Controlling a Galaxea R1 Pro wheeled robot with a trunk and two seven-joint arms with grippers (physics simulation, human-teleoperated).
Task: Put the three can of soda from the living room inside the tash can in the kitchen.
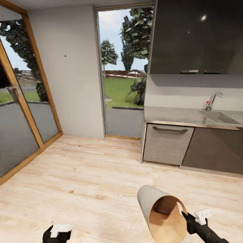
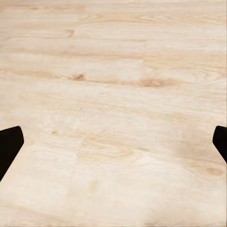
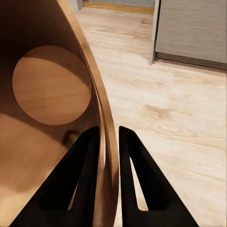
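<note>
Right arm [image 1: 187, 218] low (bin rim [image 3: 106, 137] pinched)

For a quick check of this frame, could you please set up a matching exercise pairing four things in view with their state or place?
Column one:
1. trash can
2. left gripper
3. right gripper
4. sink

Column two:
A. set into the grey countertop under a tall tap
B. open, over bare plank floor
C. tipped, brown inside facing the camera, held off the floor
D. closed on a thin rim wall

Pairs: 1-C, 2-B, 3-D, 4-A
</note>
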